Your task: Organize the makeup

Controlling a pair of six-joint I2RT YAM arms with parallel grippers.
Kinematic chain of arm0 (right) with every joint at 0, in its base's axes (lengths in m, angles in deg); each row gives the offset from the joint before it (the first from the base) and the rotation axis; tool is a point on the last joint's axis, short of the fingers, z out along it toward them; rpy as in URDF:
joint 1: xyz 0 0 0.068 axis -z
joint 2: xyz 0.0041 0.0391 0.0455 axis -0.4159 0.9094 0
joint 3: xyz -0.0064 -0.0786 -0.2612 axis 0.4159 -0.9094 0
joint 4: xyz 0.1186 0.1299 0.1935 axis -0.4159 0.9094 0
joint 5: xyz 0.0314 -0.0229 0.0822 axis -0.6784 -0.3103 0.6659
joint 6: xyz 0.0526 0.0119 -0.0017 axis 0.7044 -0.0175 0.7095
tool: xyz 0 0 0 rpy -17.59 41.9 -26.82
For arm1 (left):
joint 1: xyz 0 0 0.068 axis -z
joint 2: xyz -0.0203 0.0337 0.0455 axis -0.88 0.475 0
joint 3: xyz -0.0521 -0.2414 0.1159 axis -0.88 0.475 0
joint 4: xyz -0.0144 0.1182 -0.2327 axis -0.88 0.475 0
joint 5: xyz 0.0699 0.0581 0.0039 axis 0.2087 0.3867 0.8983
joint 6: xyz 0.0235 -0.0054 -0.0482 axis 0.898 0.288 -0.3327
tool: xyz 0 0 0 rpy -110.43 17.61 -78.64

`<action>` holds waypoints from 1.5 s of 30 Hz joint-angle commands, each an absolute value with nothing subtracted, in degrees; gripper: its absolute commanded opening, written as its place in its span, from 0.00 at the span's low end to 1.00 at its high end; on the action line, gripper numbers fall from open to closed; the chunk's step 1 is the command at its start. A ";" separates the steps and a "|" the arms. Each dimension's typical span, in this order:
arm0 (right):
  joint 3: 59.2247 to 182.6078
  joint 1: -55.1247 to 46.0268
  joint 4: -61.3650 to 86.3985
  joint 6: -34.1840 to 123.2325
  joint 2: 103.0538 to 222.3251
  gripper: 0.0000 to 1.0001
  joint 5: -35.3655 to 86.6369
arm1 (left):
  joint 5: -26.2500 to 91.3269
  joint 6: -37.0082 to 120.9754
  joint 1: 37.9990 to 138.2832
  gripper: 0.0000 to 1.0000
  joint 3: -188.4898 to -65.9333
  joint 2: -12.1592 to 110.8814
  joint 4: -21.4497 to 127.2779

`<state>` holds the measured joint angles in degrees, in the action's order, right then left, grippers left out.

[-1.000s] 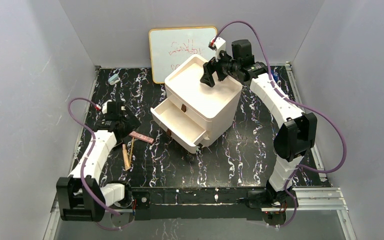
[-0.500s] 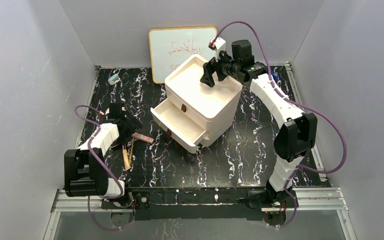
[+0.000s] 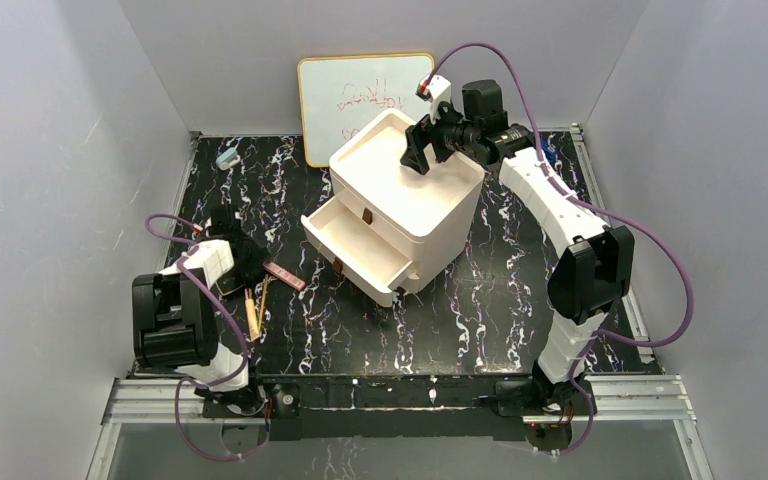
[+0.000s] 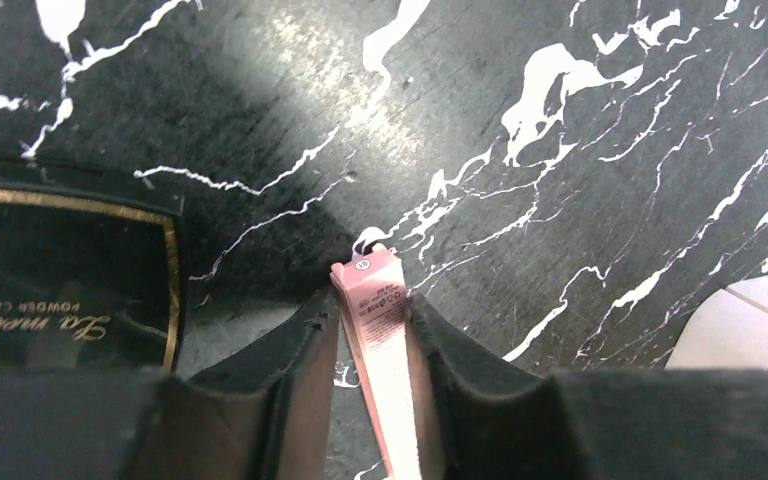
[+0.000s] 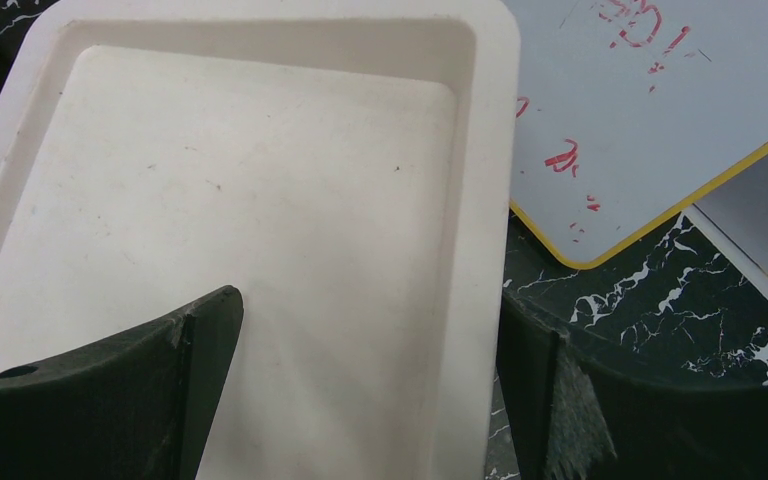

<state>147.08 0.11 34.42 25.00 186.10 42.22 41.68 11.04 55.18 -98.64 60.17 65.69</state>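
My left gripper (image 3: 251, 262) is low over the table at the left, its jaws closed on the narrow sides of the slim pink box, which lies on the black marble. In the top view the box (image 3: 285, 276) sticks out to the right of the fingers. A dark square compact (image 4: 60, 265) with a gold border lies just left of the left gripper (image 4: 372, 305). A tan wooden-handled brush (image 3: 252, 313) and a thin stick (image 3: 263, 291) lie just in front. My right gripper (image 3: 418, 155) hangs open and empty over the white organizer's top tray (image 5: 260, 150).
The white drawer organizer (image 3: 430, 205) stands mid-table with its lower drawer (image 3: 355, 245) pulled open toward the left. A whiteboard (image 3: 360, 95) leans on the back wall. A small pale-blue object (image 3: 227, 158) lies at the far left corner.
My left arm dropped and drew back toward the table's left edge, and its jaws narrowed around the pink box. The right arm held still.
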 commanded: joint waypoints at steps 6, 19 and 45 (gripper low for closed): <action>143.90 -0.07 45.86 26.22 189.87 1.00 41.16 | 37.60 11.90 54.09 0.02 -99.65 64.38 65.50; 143.55 -0.07 45.72 26.24 189.80 1.00 40.76 | 35.49 12.13 53.73 0.00 -110.12 60.83 71.01; 145.50 -0.13 46.58 26.72 191.92 1.00 41.53 | 23.30 -4.76 60.70 0.00 -122.85 47.70 76.43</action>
